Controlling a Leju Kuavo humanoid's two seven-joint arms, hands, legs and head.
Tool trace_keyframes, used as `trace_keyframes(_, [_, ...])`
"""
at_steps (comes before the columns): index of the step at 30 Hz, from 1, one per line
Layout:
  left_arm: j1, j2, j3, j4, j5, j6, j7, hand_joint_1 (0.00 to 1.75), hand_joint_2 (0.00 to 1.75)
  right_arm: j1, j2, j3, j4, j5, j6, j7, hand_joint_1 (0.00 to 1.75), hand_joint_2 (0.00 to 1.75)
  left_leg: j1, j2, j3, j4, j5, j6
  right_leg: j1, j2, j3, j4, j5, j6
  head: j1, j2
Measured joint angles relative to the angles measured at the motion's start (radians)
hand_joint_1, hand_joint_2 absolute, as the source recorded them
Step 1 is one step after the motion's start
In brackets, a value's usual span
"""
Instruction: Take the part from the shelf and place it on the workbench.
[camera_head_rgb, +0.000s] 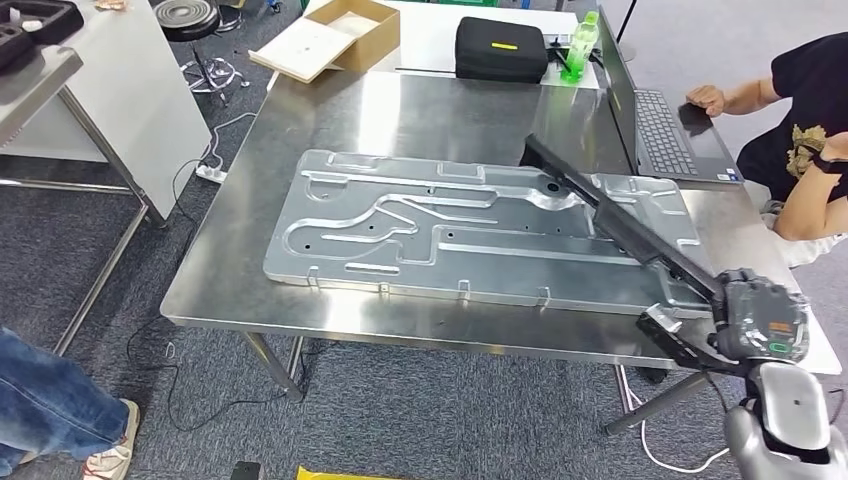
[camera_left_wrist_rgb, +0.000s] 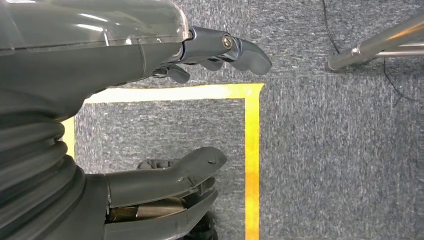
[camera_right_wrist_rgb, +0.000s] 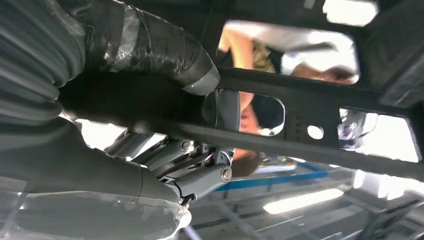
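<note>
At the far left of the head view we see a grey shelf unit (camera_head_rgb: 120, 90) standing apart from the stainless workbench (camera_head_rgb: 260, 200), with a person's jeans-clad leg (camera_head_rgb: 50, 405) near the floor in front of it. A black stool (camera_head_rgb: 188, 15) stands beyond the bench's far left corner, and a shallow cardboard box (camera_head_rgb: 328, 38) overhangs that corner.

A large pressed sheet-metal panel (camera_head_rgb: 420, 235) lies flat on the workbench, covering most of its middle and reaching close to the front edge. At the far edge sit a black zipped case (camera_head_rgb: 500, 48) and, just beside it, a green bottle (camera_head_rgb: 580, 42). An open laptop (camera_head_rgb: 655, 125) rests along the right edge, where a seated person's arm (camera_head_rgb: 790, 185) reaches in.

The task's thing — a long black perforated bar (camera_head_rgb: 610, 215) — runs diagonally over the panel's right end, its far tip above the panel and its near end at the front right corner. Our right hand (camera_head_rgb: 745, 325) grips that near end; in the right wrist view the thumb (camera_right_wrist_rgb: 150, 55) and fingers (camera_right_wrist_rgb: 200, 172) wrap around the bar (camera_right_wrist_rgb: 320, 135).

Our left hand (camera_left_wrist_rgb: 200, 100) hangs over grey carpet marked with yellow tape (camera_left_wrist_rgb: 252, 165) — fingers apart, holding nothing.
</note>
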Motion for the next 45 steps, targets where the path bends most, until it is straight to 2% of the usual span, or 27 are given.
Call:
trace_keyframes(1, [0.0,0.0,-0.002,0.0,-0.002,0.002,-0.001,0.0,1.75,-0.001,0.0,0.012,0.005,0.005,0.001,0.003,1.75,1.75,0.0,0.0,-0.001,-0.002,0.004,0.006,-0.001,-0.002,-0.016,0.036,-0.024,0.002,0.0,0.0])
trace_keyframes(3, [0.001,-0.001,-0.006,0.0,-0.003,-0.002,-0.001,0.0,1.75,-0.005,0.002,0.033,0.017,0.011,0.003,0.006,1.75,1.75,-0.005,0.0,-0.007,-0.002,0.007,0.012,-0.002,-0.006,-0.074,0.157,-0.09,0.004,0.0,0.0])
trace_keyframes(4, [0.001,-0.001,-0.007,0.0,-0.004,-0.006,-0.001,0.0,1.75,-0.006,0.003,0.041,0.024,0.015,0.005,0.007,1.75,1.75,-0.009,0.0,-0.009,-0.002,0.007,0.014,-0.002,-0.006,-0.102,0.215,-0.111,0.004,0.0,0.0])
trace_keyframes(5, [0.002,0.0,-0.008,0.0,-0.003,-0.013,0.0,0.0,1.75,-0.007,0.005,0.05,0.031,0.02,0.006,0.008,1.75,1.75,-0.012,0.0,-0.01,-0.002,0.007,0.015,-0.002,-0.006,-0.119,0.247,-0.116,0.003,0.0,0.0])
trace_keyframes(6, [0.002,0.0,-0.008,0.0,-0.002,-0.025,-0.001,0.0,1.75,-0.008,0.006,0.058,0.037,0.028,0.007,0.009,1.75,1.75,-0.015,0.0,-0.01,-0.001,0.007,0.015,-0.001,-0.006,-0.119,0.243,-0.099,0.0,0.0,0.0])
trace_keyframes(7, [0.002,0.0,-0.008,0.0,0.0,-0.04,-0.002,0.0,1.75,-0.011,0.006,0.066,0.042,0.037,0.008,0.01,1.75,1.75,-0.017,-0.001,-0.008,-0.001,0.006,0.015,0.0,-0.006,-0.101,0.201,-0.067,-0.004,0.0,0.0])
trace_keyframes(9, [0.001,0.0,-0.008,0.0,0.005,-0.079,-0.008,0.0,1.75,-0.023,0.006,0.08,0.051,0.058,0.011,0.012,1.75,1.75,-0.02,0.0,-0.005,0.0,0.004,0.013,0.007,-0.005,-0.043,0.074,-0.001,-0.016,0.0,0.0])
trace_keyframes(10, [0.001,0.0,-0.008,0.0,0.006,-0.097,-0.011,0.0,1.75,-0.03,0.006,0.087,0.056,0.069,0.013,0.014,1.75,1.75,-0.021,0.0,-0.006,0.0,0.003,0.011,0.012,-0.004,-0.022,0.026,0.016,-0.021,0.0,0.0])
trace_keyframes(12, [0.0,0.0,-0.008,0.0,0.007,-0.119,-0.015,0.0,1.75,-0.042,0.006,0.102,0.064,0.087,0.017,0.019,1.75,1.75,-0.021,0.001,-0.009,0.001,0.002,0.004,0.019,-0.003,-0.01,-0.008,0.018,-0.027,0.0,0.0])
trace_keyframes(15, [0.0,0.0,-0.01,0.0,0.005,-0.132,-0.02,0.0,1.75,-0.055,0.007,0.122,0.072,0.096,0.018,0.022,1.75,1.75,-0.018,0.001,-0.012,0.016,-0.011,-0.011,0.016,-0.005,-0.002,-0.022,0.023,-0.038,0.0,0.0])
trace_keyframes(17, [0.0,0.0,-0.012,0.0,0.004,-0.132,-0.022,0.0,1.75,-0.062,0.008,0.132,0.076,0.093,0.017,0.025,1.75,1.75,-0.017,0.002,-0.046,0.094,-0.057,-0.021,0.012,-0.009,0.005,-0.03,0.026,-0.048,0.0,0.0])
trace_keyframes(19, [0.001,0.0,-0.014,0.0,0.005,-0.123,-0.014,0.0,1.75,-0.064,0.01,0.137,0.079,0.086,0.016,0.029,1.75,1.75,-0.014,0.002,-0.104,0.213,-0.11,-0.028,0.013,-0.01,0.005,-0.029,0.024,-0.054,0.0,0.0])
trace_keyframes(20, [0.003,0.0,-0.014,0.0,0.005,-0.117,-0.008,0.0,1.75,-0.064,0.011,0.139,0.081,0.082,0.016,0.03,1.31,1.31,-0.012,0.002,-0.124,0.251,-0.119,-0.031,0.013,-0.011,0.004,-0.028,0.024,-0.055,0.0,0.0])
trace_keyframes(21, [0.005,0.0,-0.014,0.0,0.004,-0.113,-0.004,0.0,1.75,-0.064,0.013,0.14,0.082,0.078,0.016,0.03,0.87,0.87,-0.01,0.002,-0.127,0.257,-0.11,-0.033,0.013,-0.011,0.004,-0.026,0.023,-0.055,-0.001,0.0])
trace_keyframes(23, [0.006,0.001,-0.016,0.0,0.001,-0.108,-0.001,0.0,1.75,-0.064,0.017,0.14,0.084,0.073,0.016,0.03,0.0,0.0,-0.007,0.003,-0.082,0.167,-0.049,-0.032,0.013,-0.01,0.004,-0.02,0.019,-0.052,-0.001,0.0])
trace_keyframes(25, [0.002,0.002,-0.02,0.0,0.001,-0.103,0.001,0.0,1.75,-0.062,0.019,0.142,0.087,0.07,0.015,0.03,0.0,0.0,-0.008,0.003,-0.025,0.052,-0.008,-0.025,0.015,-0.01,0.002,-0.013,0.015,-0.046,0.0,0.0])
trace_keyframes(26, [0.001,0.002,-0.022,0.0,0.002,-0.101,0.004,0.0,1.75,-0.061,0.021,0.143,0.089,0.068,0.014,0.029,0.0,0.0,-0.01,0.003,-0.011,0.02,-0.002,-0.02,0.015,-0.01,0.0,-0.011,0.014,-0.041,0.0,0.0])
trace_keyframes(29, [0.002,0.002,-0.023,0.0,0.009,-0.105,0.012,0.0,1.75,-0.06,0.025,0.148,0.092,0.06,0.013,0.028,0.0,0.0,-0.013,0.001,-0.007,0.001,0.003,-0.003,0.013,-0.01,-0.003,-0.01,0.014,-0.025,0.0,0.0])
trace_keyframes(31, [0.003,0.003,-0.023,0.0,0.011,-0.108,0.013,0.0,1.75,-0.06,0.027,0.149,0.093,0.057,0.013,0.028,0.0,0.0,-0.011,0.001,-0.002,-0.012,0.01,0.008,0.01,-0.01,-0.013,0.016,-0.007,-0.016,0.0,0.0])
trace_keyframes(34, [0.002,0.003,-0.023,0.0,0.014,-0.105,0.013,0.0,1.75,-0.057,0.029,0.15,0.097,0.054,0.012,0.029,0.0,0.0,-0.011,0.001,-0.001,-0.017,0.014,0.016,0.004,-0.009,-0.091,0.176,-0.088,-0.003,0.0,0.0])
trace_keyframes(35, [0.002,0.004,-0.023,0.0,0.015,-0.104,0.015,0.0,1.75,-0.053,0.029,0.151,0.099,0.053,0.012,0.029,0.0,0.0,-0.011,0.001,-0.001,-0.017,0.013,0.017,0.002,-0.009,-0.118,0.227,-0.103,0.0,0.0,0.0])
trace_keyframes(36, [0.003,0.004,-0.023,0.0,0.015,-0.103,0.016,0.0,1.75,-0.05,0.03,0.151,0.1,0.053,0.012,0.029,0.0,0.0,-0.012,0.001,-0.001,-0.017,0.012,0.017,0.0,-0.009,-0.131,0.247,-0.099,0.002,0.0,0.0])
trace_keyframes(37, [0.004,0.005,-0.023,0.0,0.016,-0.102,0.017,0.0,1.75,-0.048,0.031,0.151,0.101,0.052,0.012,0.029,0.0,0.0,-0.012,0.0,0.0,-0.016,0.011,0.016,-0.002,-0.009,-0.126,0.229,-0.076,0.003,0.0,0.0])
trace_keyframes(39, [0.005,0.005,-0.023,0.0,0.017,-0.1,0.018,0.0,1.75,-0.047,0.031,0.152,0.101,0.048,0.012,0.029,0.0,0.0,-0.011,-0.001,0.004,-0.015,0.008,0.011,-0.005,-0.009,-0.073,0.11,-0.005,0.003,0.0,0.0])
trace_keyframes(40, [0.005,0.005,-0.023,0.0,0.017,-0.099,0.019,0.0,1.75,-0.048,0.031,0.152,0.101,0.046,0.012,0.029,0.0,0.0,-0.013,-0.001,0.005,-0.013,0.005,0.008,-0.003,-0.009,-0.044,0.049,0.018,0.0,0.0,0.0])
trace_keyframes(42, [0.004,0.005,-0.023,0.0,0.018,-0.097,0.02,0.0,1.75,-0.048,0.031,0.152,0.101,0.041,0.011,0.029,0.0,0.0,-0.015,-0.001,0.004,-0.012,0.003,-0.001,0.002,-0.008,-0.017,-0.013,0.029,-0.008,0.0,0.0])
trace_keyframes(45, [0.004,0.006,-0.023,0.0,0.018,-0.095,0.022,0.0,1.75,-0.048,0.032,0.152,0.1,0.036,0.01,0.028,0.0,0.0,-0.014,0.0,0.003,-0.007,-0.005,-0.017,0.004,-0.007,-0.013,-0.021,0.03,-0.026,0.0,0.0])
